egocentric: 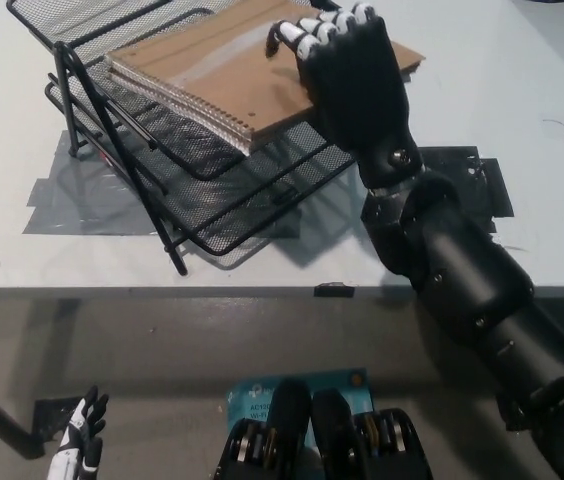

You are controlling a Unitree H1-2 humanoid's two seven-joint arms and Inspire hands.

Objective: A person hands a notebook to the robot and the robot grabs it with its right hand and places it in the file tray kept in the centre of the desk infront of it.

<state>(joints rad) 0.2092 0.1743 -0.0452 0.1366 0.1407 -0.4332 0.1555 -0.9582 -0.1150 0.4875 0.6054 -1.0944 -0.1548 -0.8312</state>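
A brown spiral-bound notebook [207,70] lies tilted over the top tier of the black wire-mesh file tray [177,190], its spiral edge facing front left. My black right hand [347,75] is shut on the notebook's right side, fingers curled over its cover. The notebook's far right corner sticks out past the hand. My white left hand [80,452] hangs low at the bottom left, below the desk, fingers apart and holding nothing.
The tray stands on grey tape patches [87,195] on the white desk [522,200]. A second dark tape patch [477,180] lies right of my forearm. The desk's front edge runs across the middle of the view.
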